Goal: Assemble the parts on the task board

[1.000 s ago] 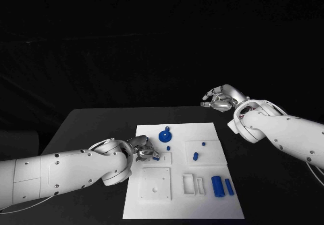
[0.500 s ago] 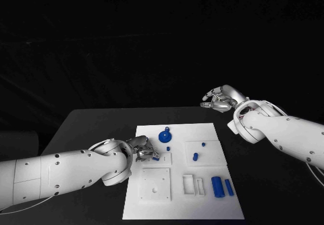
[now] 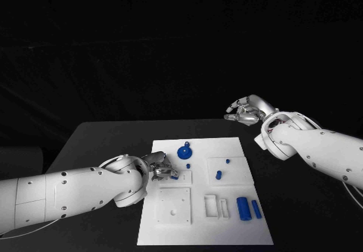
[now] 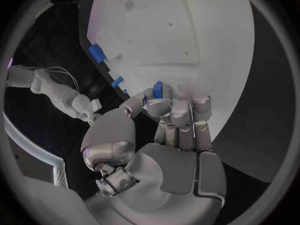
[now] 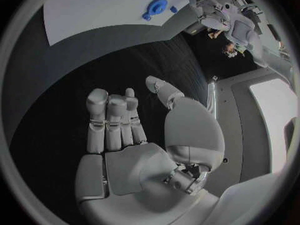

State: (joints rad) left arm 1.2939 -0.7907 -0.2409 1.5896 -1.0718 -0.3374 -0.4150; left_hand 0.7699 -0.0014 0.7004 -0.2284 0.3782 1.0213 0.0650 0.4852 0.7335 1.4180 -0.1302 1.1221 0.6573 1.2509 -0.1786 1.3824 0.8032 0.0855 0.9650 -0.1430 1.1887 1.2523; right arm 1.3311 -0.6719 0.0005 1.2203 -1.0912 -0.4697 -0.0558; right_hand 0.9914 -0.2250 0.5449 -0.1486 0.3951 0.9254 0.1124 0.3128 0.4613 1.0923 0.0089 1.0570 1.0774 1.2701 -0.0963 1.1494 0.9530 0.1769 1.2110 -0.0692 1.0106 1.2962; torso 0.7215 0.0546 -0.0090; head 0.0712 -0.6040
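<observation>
my left hand (image 3: pixel 160 169) is down at the left edge of the task board (image 3: pixel 198 231), fingers curled in and pinching a small blue part (image 4: pixel 157 89) at the fingertips; the wrist view shows that part between thumb and fingers right over the board. it's short and stubby, long axis looks roughly upright against the fingertips but i can't tell which end leads. my right hand (image 3: pixel 245 112) is up off the surface, well back and right of the board, holding nothing, fingers loosely curled but apart, so idle and open. progress, my read: early to middle. the blue disc with its stem (image 3: pixel 184 152) sits near the board's far edge and looks seated, a small blue peg (image 3: pixel 217 175) and a tiny blue stub (image 3: pixel 226 160) are on the right middle block, can't say if they're fully in. still loose: a blue cylinder (image 3: pixel 243 208) and a thinner blue bar (image 3: pixel 256 209) lying side by side near the board's right edge, both long axes running near to far, touching or just beside each other. the square white plate with a hole (image 3: pixel 174 206) and the slotted white bracket (image 3: pixel 216 206) look unfilled. so what's left is placing the pinched part, then the two lying pieces.
</observation>
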